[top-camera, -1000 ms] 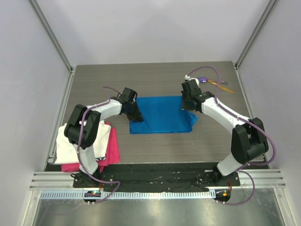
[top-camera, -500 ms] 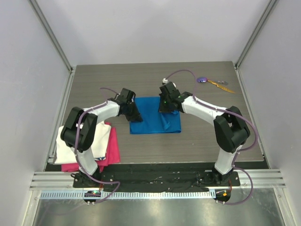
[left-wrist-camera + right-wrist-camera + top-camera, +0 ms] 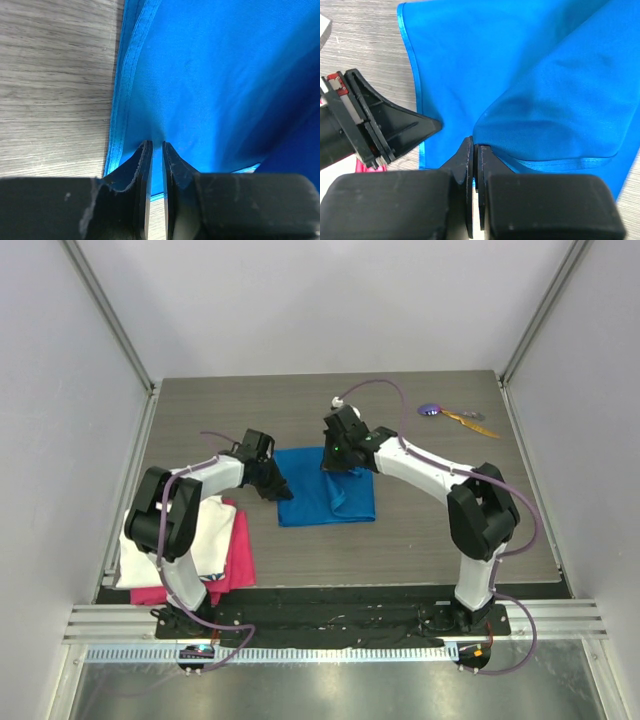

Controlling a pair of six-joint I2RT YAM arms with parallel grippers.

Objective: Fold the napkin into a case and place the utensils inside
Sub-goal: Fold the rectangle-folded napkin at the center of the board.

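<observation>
The bright blue napkin (image 3: 330, 498) lies mid-table, its right part doubled over to the left. My right gripper (image 3: 338, 462) is shut on the lifted fold, and in the right wrist view the cloth (image 3: 555, 100) bulges out from the pinched tips (image 3: 475, 146). My left gripper (image 3: 277, 485) sits at the napkin's left edge. In the left wrist view its tips (image 3: 155, 144) rest on the cloth (image 3: 215, 75) with a narrow slit between the jaws. The utensils lie at the far right: a purple-headed one (image 3: 430, 409) and an orange one (image 3: 472, 423).
A white cloth (image 3: 150, 540) stacked on a pink cloth (image 3: 238, 558) lies at the near left beside the left arm. Grey walls and metal posts enclose the table (image 3: 200, 410) on three sides.
The right gripper has carried the napkin's right edge leftward across the cloth, so the blue patch is narrower. The left gripper has slid slightly left along the napkin's edge.
</observation>
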